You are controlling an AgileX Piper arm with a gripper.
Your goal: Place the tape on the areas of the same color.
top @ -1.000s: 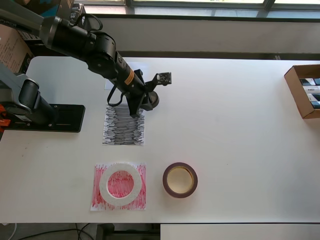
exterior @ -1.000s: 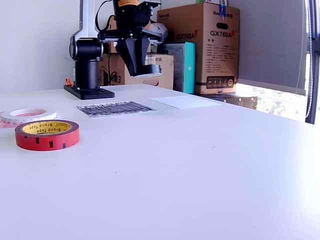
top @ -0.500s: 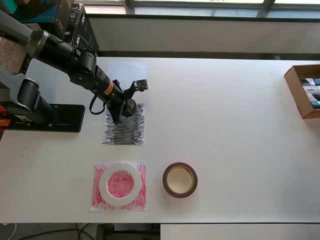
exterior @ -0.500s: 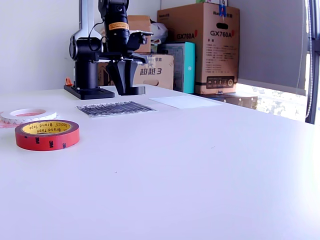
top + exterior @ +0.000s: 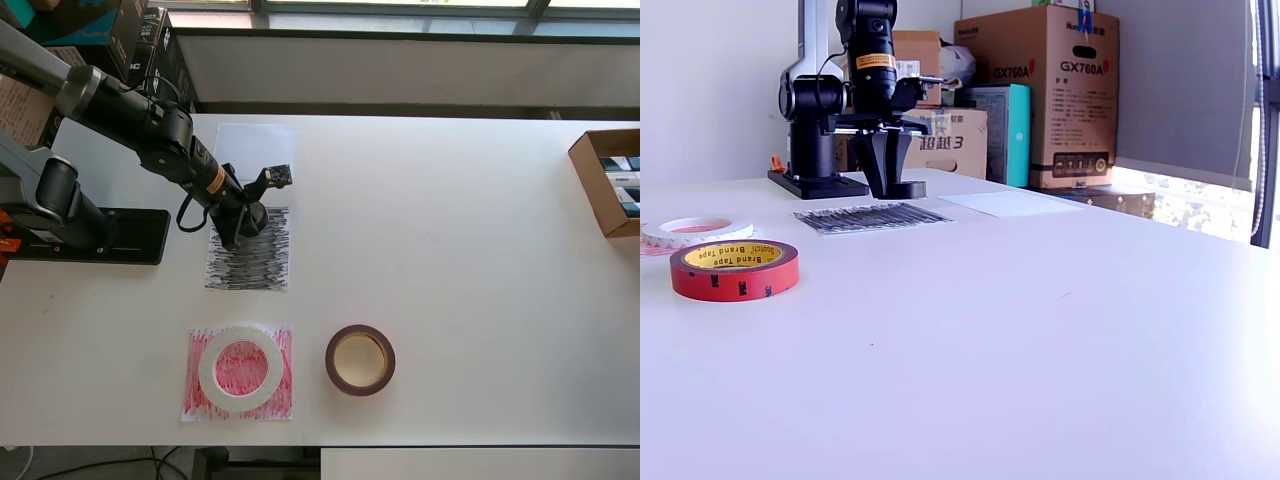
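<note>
The hand [image 5: 243,216] grips the small black roll [image 5: 250,217] low over the black patch's [image 5: 248,252] upper edge, upper left of the overhead frame

Cardboard box [image 5: 1048,95] reads "GX760A" (twice); red tape [image 5: 734,268], "Scotch Brand Tape".

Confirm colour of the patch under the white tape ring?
Red scribble; the patch shows best in the overhead view.

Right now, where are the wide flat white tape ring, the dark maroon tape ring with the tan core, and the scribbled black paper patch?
Wide flat white tape ring [image 5: 207,371], overhead view, left band.
Dark maroon tape ring with tan core [image 5: 359,385], overhead view, lower rim.
Scribbled black paper patch [image 5: 248,268], overhead view, bare lower part.
</note>
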